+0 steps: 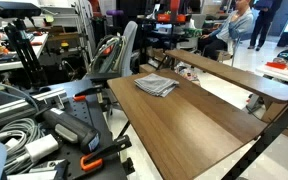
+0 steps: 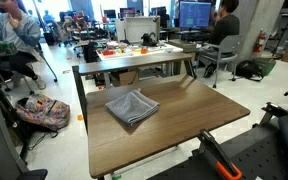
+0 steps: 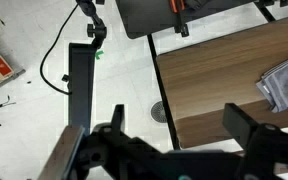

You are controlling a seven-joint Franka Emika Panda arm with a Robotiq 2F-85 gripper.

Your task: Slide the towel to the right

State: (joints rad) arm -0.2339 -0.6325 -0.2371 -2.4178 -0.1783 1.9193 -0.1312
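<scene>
The small grey folded cloth towel (image 3: 286, 85) is seen at two o'clock from the black gripper (image 3: 176, 120), whose jaws are spread wide; firm downward pressure is advised before dragging.

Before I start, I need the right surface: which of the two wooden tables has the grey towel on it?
The nearer, wider table: the towel lies near its far end. The narrower table behind it has no towel.
</scene>
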